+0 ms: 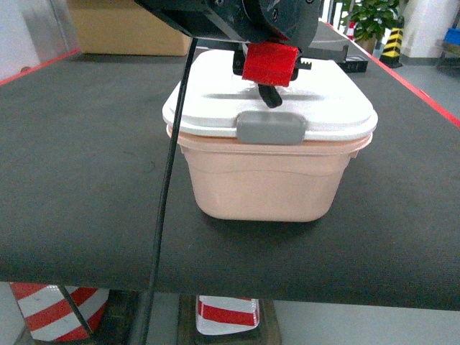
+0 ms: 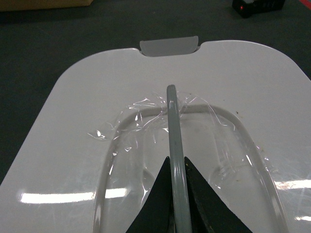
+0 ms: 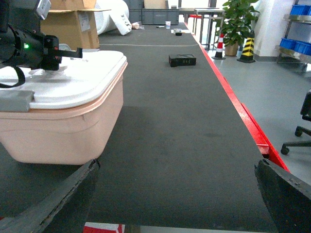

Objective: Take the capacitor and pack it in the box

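We see the box near the bench's front edge, lid on, our left gripper pinching its thin handle, the right gripper spread wide; the stiff, light, slick lid seems best lifted by that handle.
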### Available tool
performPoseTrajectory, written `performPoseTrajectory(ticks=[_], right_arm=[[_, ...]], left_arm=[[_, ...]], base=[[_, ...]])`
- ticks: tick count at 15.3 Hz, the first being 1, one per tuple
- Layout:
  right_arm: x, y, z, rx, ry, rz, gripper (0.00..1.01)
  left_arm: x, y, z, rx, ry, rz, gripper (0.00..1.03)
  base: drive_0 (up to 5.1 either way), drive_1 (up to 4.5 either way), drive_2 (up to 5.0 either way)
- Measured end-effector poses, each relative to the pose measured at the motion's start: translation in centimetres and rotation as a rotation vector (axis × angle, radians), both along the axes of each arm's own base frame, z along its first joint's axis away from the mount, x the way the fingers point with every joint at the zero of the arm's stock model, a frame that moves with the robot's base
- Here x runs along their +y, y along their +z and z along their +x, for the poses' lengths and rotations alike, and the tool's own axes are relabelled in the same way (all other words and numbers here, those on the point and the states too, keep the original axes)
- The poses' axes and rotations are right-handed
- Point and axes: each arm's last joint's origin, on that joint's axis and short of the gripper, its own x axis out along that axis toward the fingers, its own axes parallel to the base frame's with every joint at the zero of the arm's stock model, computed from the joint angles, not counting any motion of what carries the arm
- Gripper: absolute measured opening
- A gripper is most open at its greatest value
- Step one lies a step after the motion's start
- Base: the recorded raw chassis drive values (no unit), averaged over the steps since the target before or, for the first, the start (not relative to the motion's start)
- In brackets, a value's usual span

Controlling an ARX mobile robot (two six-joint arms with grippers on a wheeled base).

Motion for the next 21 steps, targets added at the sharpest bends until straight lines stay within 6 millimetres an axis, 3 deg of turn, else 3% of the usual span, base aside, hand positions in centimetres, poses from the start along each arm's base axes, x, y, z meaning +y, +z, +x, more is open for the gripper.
performPoseTrajectory(ticks=[9,15,17,19,21], right_arm=[[0.0,0.0,0.0,0.0,0.0,0.0,0.98],[0.0,0.0,0.0,0.0,0.0,0.0,0.98],[0.0,0.0,0.0,0.0,0.0,0.0,0.98],[0.0,0.0,0.0,0.0,0.0,0.0,0.98],[0.0,0.0,0.0,0.0,0.0,0.0,0.98]], left_arm=[[0.3,-0.9,0.1,0.007,-0.023,-0.029,0.05],[0.5,-0.4,-0.1,-0.072,-0.046,-0.052,0.75],[1.6,1.1,-0.8,-0.119,-0.043,-0.054,0.99],[3.5,3.9,-1.6,-0.212,-0.053,-0.081,0.98],[6.7,5.1,-2.8,-0.253,-0.034,-0.072,0.98]], base=[[0.0,0.0,0.0],[0.0,0.0,0.0],[0.0,0.0,0.0],[0.0,0.0,0.0],[0.0,0.0,0.0]])
